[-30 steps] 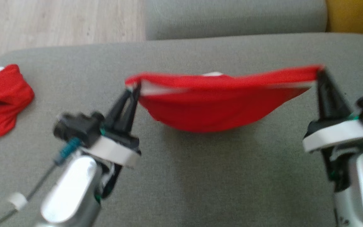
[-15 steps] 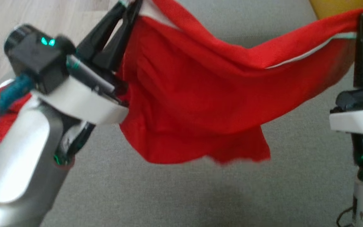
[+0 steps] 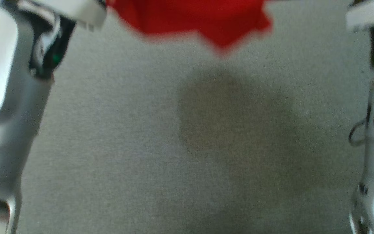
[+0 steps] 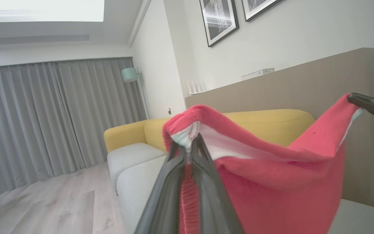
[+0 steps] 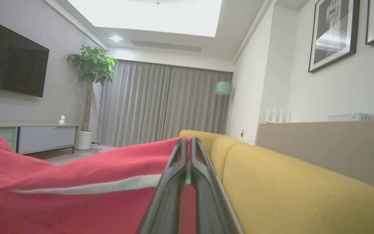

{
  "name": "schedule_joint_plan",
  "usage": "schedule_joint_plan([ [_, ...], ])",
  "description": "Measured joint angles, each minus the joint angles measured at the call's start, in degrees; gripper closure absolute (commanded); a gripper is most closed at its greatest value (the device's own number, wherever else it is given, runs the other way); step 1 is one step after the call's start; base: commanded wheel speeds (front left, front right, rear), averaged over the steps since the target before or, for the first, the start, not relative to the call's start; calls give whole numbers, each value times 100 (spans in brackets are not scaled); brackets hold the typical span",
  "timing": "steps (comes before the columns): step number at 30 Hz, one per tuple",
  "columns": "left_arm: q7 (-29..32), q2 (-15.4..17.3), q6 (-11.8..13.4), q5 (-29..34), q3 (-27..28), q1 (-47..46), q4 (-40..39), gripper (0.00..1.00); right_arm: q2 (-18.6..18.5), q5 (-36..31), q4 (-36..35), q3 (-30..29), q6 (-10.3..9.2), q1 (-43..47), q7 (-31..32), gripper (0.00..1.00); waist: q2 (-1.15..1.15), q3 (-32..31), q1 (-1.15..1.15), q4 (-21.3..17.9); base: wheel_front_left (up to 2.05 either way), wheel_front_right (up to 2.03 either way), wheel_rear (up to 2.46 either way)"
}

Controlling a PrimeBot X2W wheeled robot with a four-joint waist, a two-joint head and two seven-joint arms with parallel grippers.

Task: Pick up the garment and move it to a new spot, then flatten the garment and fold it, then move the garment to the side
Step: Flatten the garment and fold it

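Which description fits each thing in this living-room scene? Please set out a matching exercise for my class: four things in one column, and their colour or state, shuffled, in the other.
Things:
1. garment
2. sofa back
3. curtains
4. potted plant

Descriptions:
A. yellow
B. grey, drawn closed
C. red with a white stripe, held up in the air
D. green, standing beside the curtains

Pairs: 1-C, 2-A, 3-B, 4-D
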Motion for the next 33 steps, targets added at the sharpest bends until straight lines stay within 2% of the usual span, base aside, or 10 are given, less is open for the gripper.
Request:
schedule_joint_plan([
  [4,-216,-164,-19,111,-13,-540,364,100,3,-419,352,23,0,-706,-360,100,0,376,0,-73,0,0,0],
  [8,-314,-302,-23,56,-69,-454,547,100,29,-463,656,218,0,-694,-499,100,0,757,0,-95,0,0,0],
  [14,-567,-343,-13,-375,-81,878,894,100,162,-281,1227,388,0,251,-688,100,0,1196,0,-105,0,0,0],
  [18,-788,-378,2,-514,-209,1779,1039,100,166,-55,1435,387,0,1034,-800,100,0,1207,-2,-62,0,0,0],
  [25,-1304,-415,157,-537,-312,2825,455,100,169,109,826,279,0,2036,-1035,100,0,802,-3,13,0,0,0],
  [29,-1395,-409,350,-579,-430,3635,-15,100,168,89,277,108,0,2719,-1065,100,0,457,-3,43,0,0,0],
  [33,-1397,-307,569,-579,-561,4383,-573,100,175,82,-364,-42,0,3555,-794,100,0,55,-4,70,0,0,0],
])
